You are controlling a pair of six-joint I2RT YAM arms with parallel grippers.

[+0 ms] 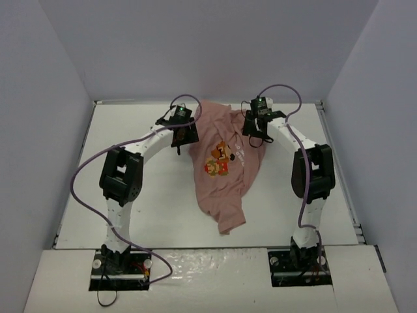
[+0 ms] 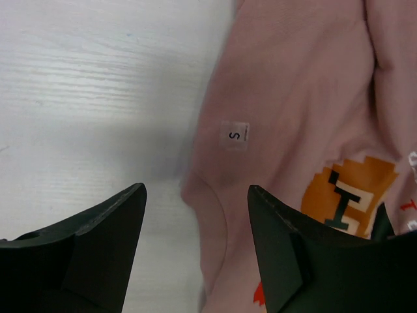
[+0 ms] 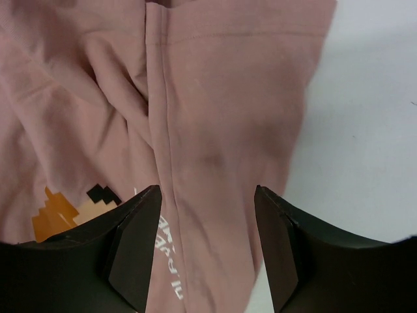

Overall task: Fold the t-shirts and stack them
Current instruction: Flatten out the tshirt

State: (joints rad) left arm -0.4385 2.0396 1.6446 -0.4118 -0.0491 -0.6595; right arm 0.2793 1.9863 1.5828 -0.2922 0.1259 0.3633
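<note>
One dusty-pink t-shirt (image 1: 221, 182) lies crumpled across the middle of the white table (image 1: 130, 189), its orange pixel print (image 1: 220, 160) facing up. My left gripper (image 1: 182, 139) hovers at the shirt's upper left edge. In the left wrist view the shirt (image 2: 293, 98) shows its "S" size label (image 2: 234, 135), and the left gripper (image 2: 195, 192) is open, its jaws straddling the curved collar edge without pinching it. My right gripper (image 1: 255, 132) is over the upper right edge. In the right wrist view it (image 3: 207, 192) is open above a seamed fold of the shirt (image 3: 221, 117), close to the white text (image 3: 166, 261).
Grey walls enclose the table on three sides. Purple cables (image 1: 85, 176) loop from both arms. Bare tabletop shows to the left of the shirt (image 2: 98, 98) and to its right (image 3: 365, 130).
</note>
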